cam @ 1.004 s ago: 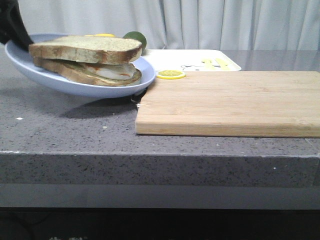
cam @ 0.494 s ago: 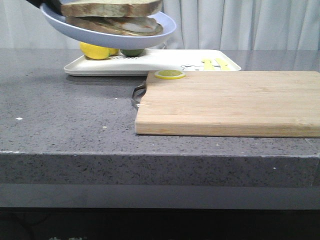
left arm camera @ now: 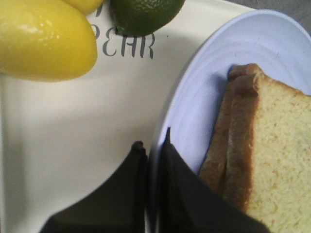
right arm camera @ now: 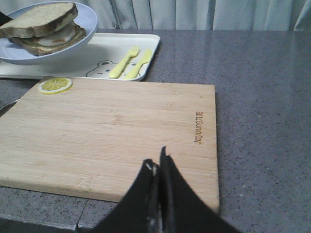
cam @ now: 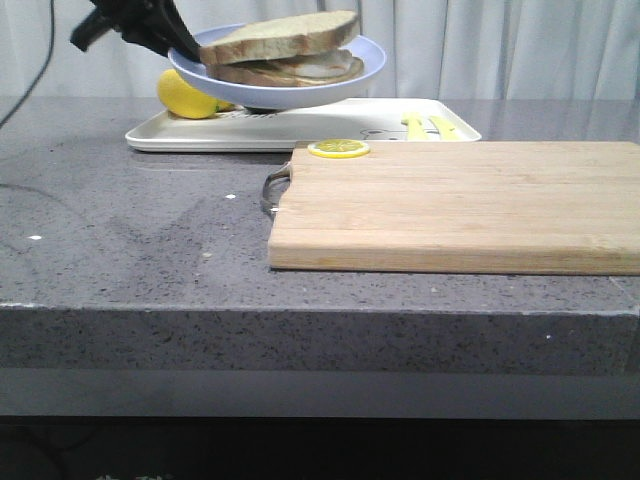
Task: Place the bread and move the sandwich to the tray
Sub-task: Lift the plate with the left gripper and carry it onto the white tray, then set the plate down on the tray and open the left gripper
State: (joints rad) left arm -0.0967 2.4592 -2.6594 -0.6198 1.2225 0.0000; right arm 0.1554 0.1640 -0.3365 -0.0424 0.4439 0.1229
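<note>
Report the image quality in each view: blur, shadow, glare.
Front view: sharp, left gripper dark against the pale curtain. Left wrist view: close and soft, lemon blurred, plate shadowed beside the sandwich. Right wrist view: evenly lit, cutting board crisp, no glare.

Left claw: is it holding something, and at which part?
Yes. The left claw grips the light blue plate by its rim, one finger on each side of the edge, with the sandwich on it, above the tray.
</note>
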